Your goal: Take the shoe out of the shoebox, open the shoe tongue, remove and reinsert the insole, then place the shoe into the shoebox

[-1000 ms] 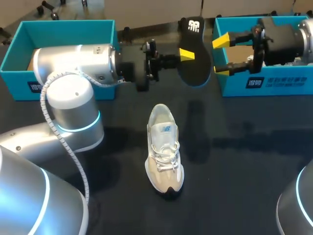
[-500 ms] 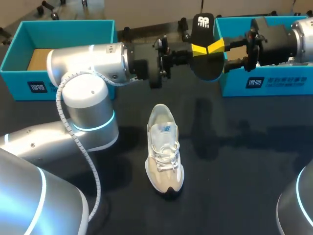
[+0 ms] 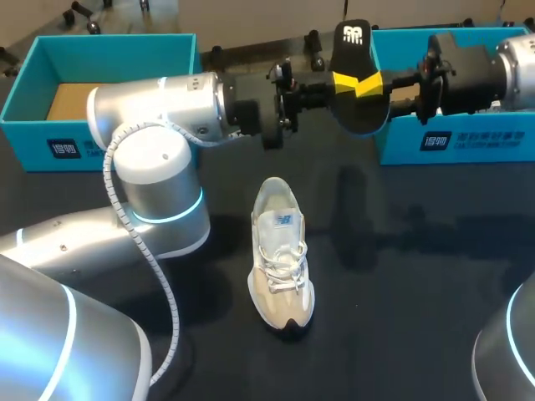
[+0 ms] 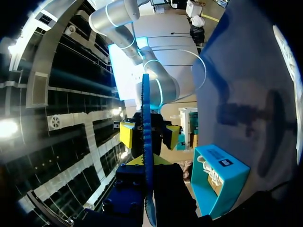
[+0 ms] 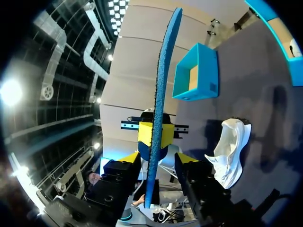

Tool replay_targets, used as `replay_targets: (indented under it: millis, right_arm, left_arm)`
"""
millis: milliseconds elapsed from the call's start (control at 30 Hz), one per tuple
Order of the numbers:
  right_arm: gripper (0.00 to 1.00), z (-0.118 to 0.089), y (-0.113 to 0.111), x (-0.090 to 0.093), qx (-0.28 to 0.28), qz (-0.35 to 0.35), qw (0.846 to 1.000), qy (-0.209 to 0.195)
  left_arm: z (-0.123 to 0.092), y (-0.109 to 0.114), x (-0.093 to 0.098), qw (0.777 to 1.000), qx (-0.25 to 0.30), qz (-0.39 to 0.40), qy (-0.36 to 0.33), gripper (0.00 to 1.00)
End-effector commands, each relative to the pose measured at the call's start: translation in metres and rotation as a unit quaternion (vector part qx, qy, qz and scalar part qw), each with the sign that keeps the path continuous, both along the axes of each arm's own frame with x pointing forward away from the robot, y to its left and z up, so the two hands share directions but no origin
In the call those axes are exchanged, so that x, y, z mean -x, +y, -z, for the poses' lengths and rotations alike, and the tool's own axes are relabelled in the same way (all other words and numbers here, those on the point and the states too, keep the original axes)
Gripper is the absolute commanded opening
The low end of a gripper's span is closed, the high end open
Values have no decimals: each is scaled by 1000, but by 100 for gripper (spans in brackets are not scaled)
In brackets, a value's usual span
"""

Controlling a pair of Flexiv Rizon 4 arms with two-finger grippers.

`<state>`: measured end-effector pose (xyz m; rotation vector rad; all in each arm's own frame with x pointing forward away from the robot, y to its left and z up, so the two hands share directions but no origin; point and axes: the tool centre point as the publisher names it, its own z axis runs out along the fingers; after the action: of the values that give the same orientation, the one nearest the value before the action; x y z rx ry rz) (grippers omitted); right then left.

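The dark tabletop (image 3: 418, 276) carries everything. The left arm (image 3: 159, 175) comes in from the near left and stretches across the far side past the middle. The right arm (image 3: 510, 75) comes in from the far right, above the right shoebox (image 3: 468, 138).

That teal shoebox stands at the far right of the tabletop. A second teal box, the left shoebox (image 3: 109, 38), stands at the far left and shows a brown cardboard floor.

The shoe (image 3: 282, 259), a pale laced sneaker, stands upright on its sole near the middle of the tabletop. It is outside both boxes, with its dark toe toward the near edge and its heel toward the boxes.

The insole (image 3: 355, 46), black on one face and blue on the other, is held in the air between the two boxes, beyond the shoe's heel. It is roughly level with its black face up.

The left fingers (image 3: 343, 82) are clamped on the insole, one yellow tip pressed to each face, as the right wrist view shows (image 5: 144, 135). The right fingers (image 3: 373, 84) meet them from the opposite side. They are spread wide and straddle the insole with a gap on either side (image 5: 127, 158), so they are not gripping it.
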<state>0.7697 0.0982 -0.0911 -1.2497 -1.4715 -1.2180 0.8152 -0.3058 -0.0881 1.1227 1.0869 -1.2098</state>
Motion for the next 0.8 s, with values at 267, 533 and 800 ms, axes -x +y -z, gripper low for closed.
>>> replay_targets:
  millis: [267,533,800]
  right_arm:
    - [38,1,0,-2,0,0,1000,0]
    - [0,3,1,-2,-1,-4,1000,3]
    - [0,5,0,-3,15,1,1000,-12]
  left_arm:
    - [1,0,-1,1000,1,-3,1,0]
    - [0,0,0,1000,8,-3,9,0]
    - [-8,7,0,1000,19,2,10,100]
